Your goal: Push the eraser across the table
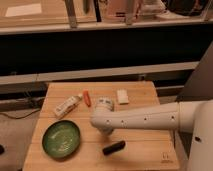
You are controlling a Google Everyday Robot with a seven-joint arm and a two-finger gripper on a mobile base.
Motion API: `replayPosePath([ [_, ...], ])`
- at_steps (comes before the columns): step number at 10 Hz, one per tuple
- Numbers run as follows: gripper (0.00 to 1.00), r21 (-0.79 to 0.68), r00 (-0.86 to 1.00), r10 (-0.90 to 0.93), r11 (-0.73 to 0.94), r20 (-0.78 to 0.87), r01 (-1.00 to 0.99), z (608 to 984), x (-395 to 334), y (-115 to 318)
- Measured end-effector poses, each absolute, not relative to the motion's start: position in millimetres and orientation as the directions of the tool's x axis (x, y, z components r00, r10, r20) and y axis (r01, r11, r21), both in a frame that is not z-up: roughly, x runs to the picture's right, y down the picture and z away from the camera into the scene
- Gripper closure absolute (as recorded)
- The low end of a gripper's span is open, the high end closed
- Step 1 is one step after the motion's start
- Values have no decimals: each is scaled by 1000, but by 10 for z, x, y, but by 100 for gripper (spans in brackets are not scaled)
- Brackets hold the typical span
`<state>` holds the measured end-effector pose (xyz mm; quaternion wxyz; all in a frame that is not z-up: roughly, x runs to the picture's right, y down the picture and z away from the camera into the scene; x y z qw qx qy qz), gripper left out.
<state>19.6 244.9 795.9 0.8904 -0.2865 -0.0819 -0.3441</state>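
While the eraser [114,147] is lying on the table [145,150], gripper [103,131] hovering just above-left of it, green plate [61,138] sitting further left.

Table [145,150]: one
Eraser [114,147]: one
Green plate [61,139]: one
White block [122,96]: one
Bottle [67,105]: one
Orange stick [87,98]: one
Gripper [106,131]: one, under the arm's end, above the eraser

- The arm [150,118] is a thick, smooth tube, off-white to cream, widening toward the body at the right edge.
- A row of small dark dots, perhaps screws or holes, runs along its side.
- Its far end is a rounded, bulbous cap of the same pale colour.
- The gripper [105,129] sits under that cap, over the table's middle; only a pale stub shows.
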Motion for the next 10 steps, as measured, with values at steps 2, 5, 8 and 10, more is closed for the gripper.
replayPosePath([
  [2, 95, -472, 769, -542, 609, 338, 637, 7943, 275, 2506],
  [5, 95, -488, 789, -511, 621, 340, 613, 7941, 344, 2603],
  [8, 95, -503, 809, -474, 634, 348, 588, 7890, 441, 2715],
  [10, 95, -509, 818, -451, 640, 357, 575, 7819, 523, 2816],
])
